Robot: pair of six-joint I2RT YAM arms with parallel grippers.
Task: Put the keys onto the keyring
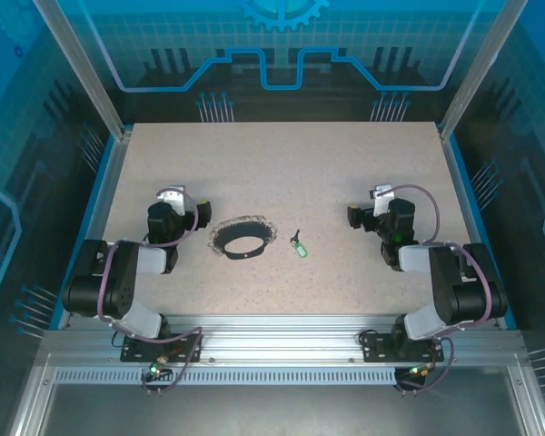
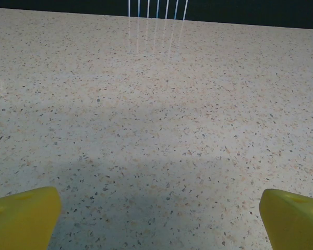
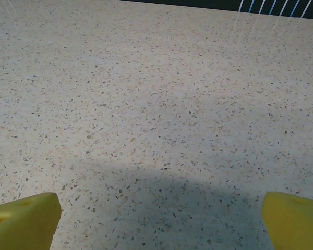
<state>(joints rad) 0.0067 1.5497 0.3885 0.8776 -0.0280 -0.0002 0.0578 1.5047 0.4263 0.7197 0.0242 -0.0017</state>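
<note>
Speckled beige stone-look worktop [image 1: 282, 163] carries everything; two black arms sit folded toward its near side, left claw [image 1: 172, 196] & right claw [image 1: 379, 194] each w/ yellow fingers [image 2: 23, 216] spread wide apart, gripping nothing, low over bare surface in the wrist views. Large broad dark loop keyring [image 1: 245, 223], fringed w/ dark lacy trim, lies flat approx mid-worktop, closer to the left arm. Tiny dark metal key w/ green plastic tag [image 1: 298, 243] lies just right of the ring, not touching it, btwn ring & right arm.
</note>
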